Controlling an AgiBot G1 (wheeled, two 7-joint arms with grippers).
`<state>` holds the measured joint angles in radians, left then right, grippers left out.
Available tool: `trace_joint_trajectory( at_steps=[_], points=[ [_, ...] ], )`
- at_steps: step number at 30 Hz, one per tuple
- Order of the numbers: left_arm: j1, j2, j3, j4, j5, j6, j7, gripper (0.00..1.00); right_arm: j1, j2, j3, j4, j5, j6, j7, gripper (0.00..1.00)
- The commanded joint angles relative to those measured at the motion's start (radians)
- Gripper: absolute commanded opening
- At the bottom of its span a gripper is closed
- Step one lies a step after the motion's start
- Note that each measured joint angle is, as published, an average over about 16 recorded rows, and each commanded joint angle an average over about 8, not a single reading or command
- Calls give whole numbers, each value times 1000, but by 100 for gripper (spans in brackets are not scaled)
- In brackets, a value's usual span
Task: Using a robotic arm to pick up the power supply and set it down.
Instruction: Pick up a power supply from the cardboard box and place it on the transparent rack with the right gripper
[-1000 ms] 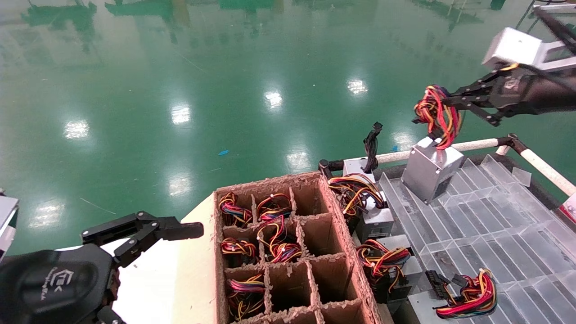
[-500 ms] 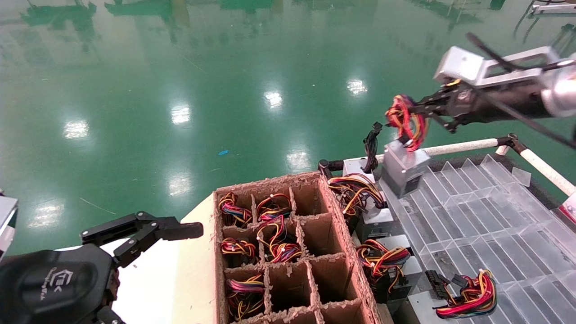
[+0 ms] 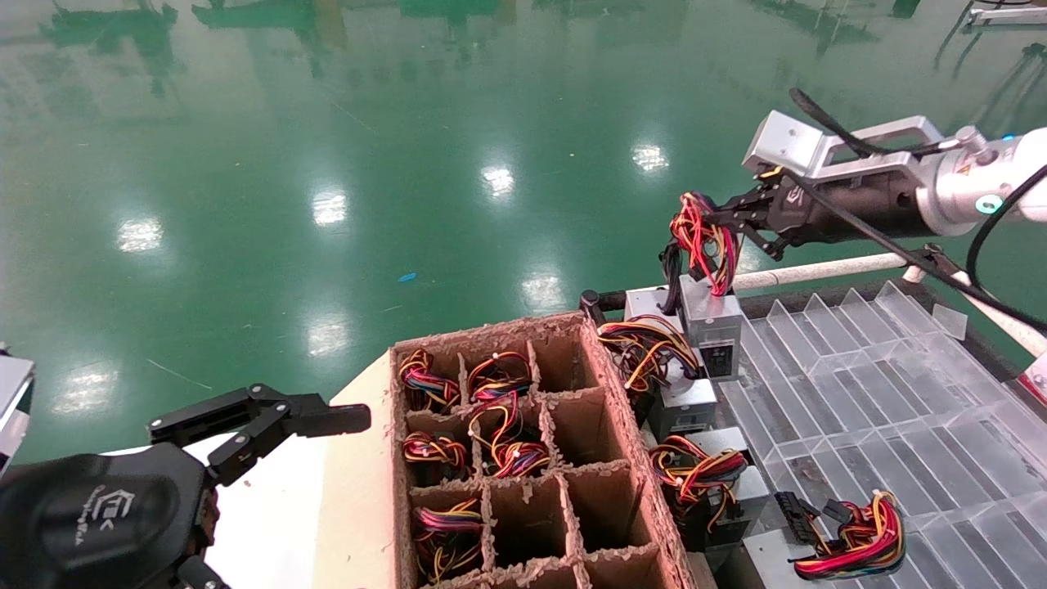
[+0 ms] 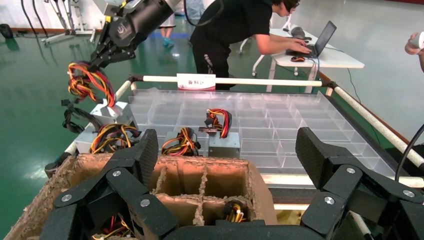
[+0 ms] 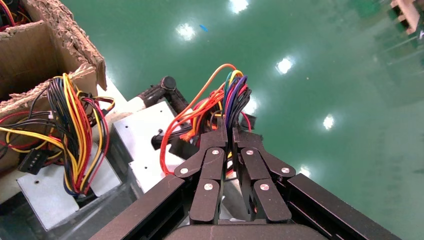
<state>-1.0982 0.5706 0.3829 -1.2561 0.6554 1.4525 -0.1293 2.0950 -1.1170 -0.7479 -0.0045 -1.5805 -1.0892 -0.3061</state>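
My right gripper (image 3: 723,222) is shut on the looped red, yellow, orange and purple wires (image 3: 700,239) of the power supply (image 3: 712,325). The silver-grey box hangs upright under the wires at the far left corner of the clear tray (image 3: 883,393). Whether its bottom touches anything is not visible. In the right wrist view the jaws of the right gripper (image 5: 231,134) pinch the wires (image 5: 227,100). The left wrist view shows the hanging box (image 4: 107,112) farther off. My left gripper (image 3: 315,421) (image 4: 227,147) is open and holds nothing, low at the near left beside the carton.
A cardboard carton (image 3: 393,458) with dividers holds several wire bundles. More power supplies (image 3: 685,401) stand between carton and tray. A grey box with black cables (image 3: 646,303) is next to the held one. A white rail (image 3: 818,268) borders the tray. A person (image 4: 235,30) leans over a table behind.
My right gripper has carried the power supply leftward and down, from above the tray's far edge to its far left corner. The box now hangs upright. The left arm has not moved.
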Motion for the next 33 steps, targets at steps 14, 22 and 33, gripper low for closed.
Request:
trace_joint_trajectory(
  at_steps=[14, 22, 33],
  points=[
    [0, 0, 0, 0, 0, 0, 0, 100, -43, 29, 31, 3, 44, -9, -9, 0],
    [0, 0, 0, 0, 0, 0, 0, 100, -56, 37, 52, 12, 74, -7, -41, 0],
    [0, 0, 0, 0, 0, 0, 0, 100, -101, 60, 80, 0, 114, -1, -61, 0]
  ],
)
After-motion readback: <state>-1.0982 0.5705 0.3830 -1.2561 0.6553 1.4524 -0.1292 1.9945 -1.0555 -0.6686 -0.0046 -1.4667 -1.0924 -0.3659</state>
